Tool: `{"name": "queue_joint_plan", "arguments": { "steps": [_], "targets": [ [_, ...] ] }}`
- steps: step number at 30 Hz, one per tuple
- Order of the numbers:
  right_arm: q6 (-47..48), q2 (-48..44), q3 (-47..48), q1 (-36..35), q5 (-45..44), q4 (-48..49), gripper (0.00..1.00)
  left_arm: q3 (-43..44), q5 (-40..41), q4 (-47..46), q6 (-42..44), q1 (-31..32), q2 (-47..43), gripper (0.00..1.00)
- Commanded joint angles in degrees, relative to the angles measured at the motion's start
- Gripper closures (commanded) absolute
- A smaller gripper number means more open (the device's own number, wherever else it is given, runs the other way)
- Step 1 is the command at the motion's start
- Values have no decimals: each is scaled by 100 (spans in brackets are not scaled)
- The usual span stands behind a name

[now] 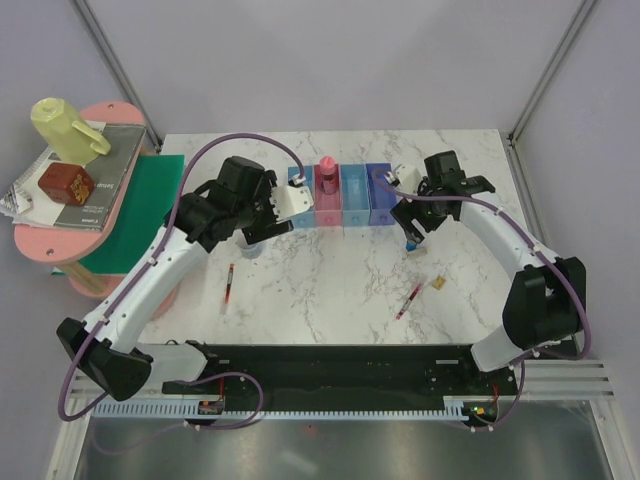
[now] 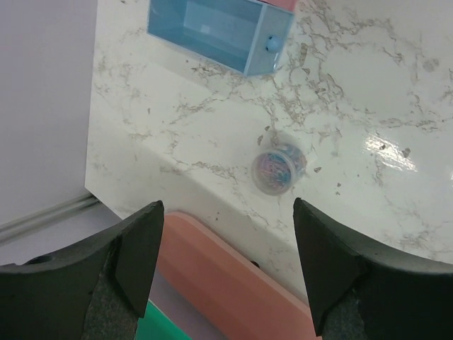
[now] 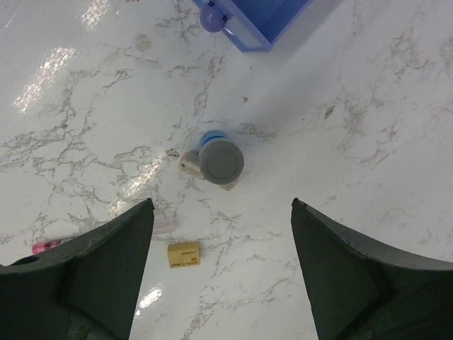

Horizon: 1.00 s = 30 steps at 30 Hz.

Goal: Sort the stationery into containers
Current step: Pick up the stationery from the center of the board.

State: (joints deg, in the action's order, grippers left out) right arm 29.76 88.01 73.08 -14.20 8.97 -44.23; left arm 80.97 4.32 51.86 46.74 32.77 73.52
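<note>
While both grippers hang wide open and empty, stock stands thus: round blue-grey roll, centre of the left wrist view, beyond the left gripper; small blue dark-topped piece, centre of the right wrist view, beyond the right gripper, tan block lower left of it; pink glue stick upright in the pink bin; left red pen and right red pen loose, lower middle of the top view. Hazard: uneven finger contact may skid the roll toward the nearby edge of the table.

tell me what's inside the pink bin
A pink glue stick stands at the far end of the pink bin, top above the rim. Nothing else shows there; the floor beneath the tube is hidden.
</note>
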Motion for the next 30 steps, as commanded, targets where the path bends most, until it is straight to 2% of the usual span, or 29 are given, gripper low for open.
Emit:
{"name": "queue_joint_plan", "arguments": {
  "steps": [1,15,24,30],
  "targets": [
    [21,365,180,40,508,-42,15,-64,-159,228,-376,27,-294,19],
    [12,1306,462,180,272,151,20,94,-308,606,-455,27,-364,19],
    [-5,1544,629,198,289,204,36,68,-344,642,-438,27,-373,19],
    [65,1500,523,198,245,195,37,94,-353,650,-420,27,-356,18]
  ]
}}
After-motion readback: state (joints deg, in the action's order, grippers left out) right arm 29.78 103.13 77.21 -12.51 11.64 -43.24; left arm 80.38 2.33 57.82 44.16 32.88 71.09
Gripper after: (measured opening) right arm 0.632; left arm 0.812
